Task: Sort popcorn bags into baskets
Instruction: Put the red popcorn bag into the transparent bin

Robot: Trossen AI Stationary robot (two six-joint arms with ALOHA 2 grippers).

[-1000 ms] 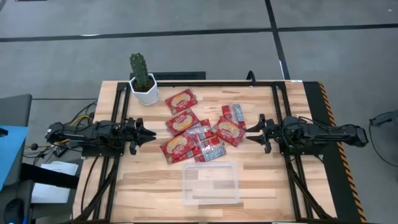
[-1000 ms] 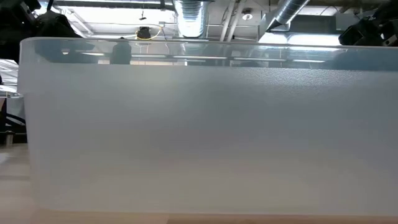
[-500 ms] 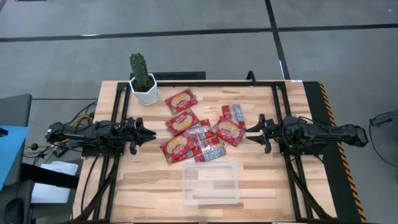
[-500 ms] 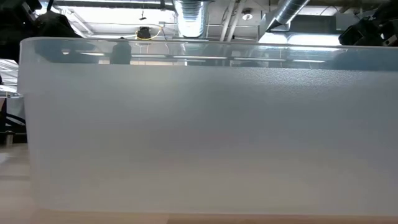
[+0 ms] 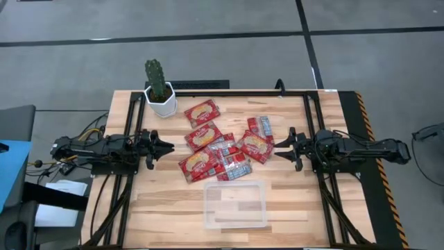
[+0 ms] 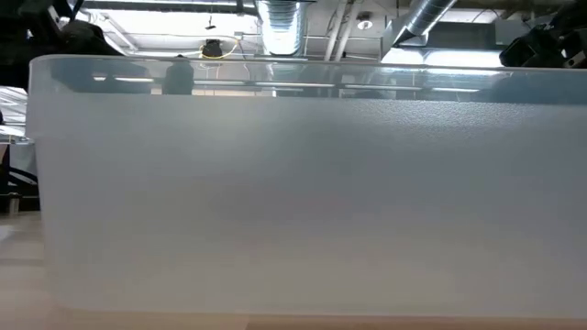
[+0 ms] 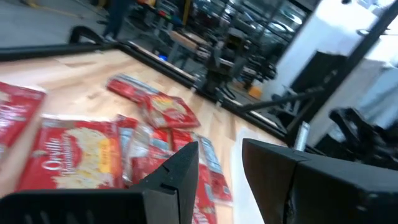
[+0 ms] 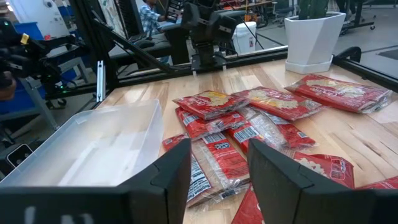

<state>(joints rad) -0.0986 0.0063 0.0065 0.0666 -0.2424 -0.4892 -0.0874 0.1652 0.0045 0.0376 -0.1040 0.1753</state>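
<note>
Popcorn bags (image 5: 218,146) lie in a loose overlapping cluster mid-surface, one red bag (image 5: 202,112) apart on the far side near the white cactus pot (image 5: 161,101). Clear basket (image 5: 235,205) sits empty just near-side of the cluster, not touching it; it fills the low view. My left tool (image 5: 165,147) hovers left of the bags, fingers apart, holding nothing. My right tool (image 5: 282,147) waits right of the cluster, fingers apart too, empty. Wooden surface (image 5: 166,201) carries everything.
</note>
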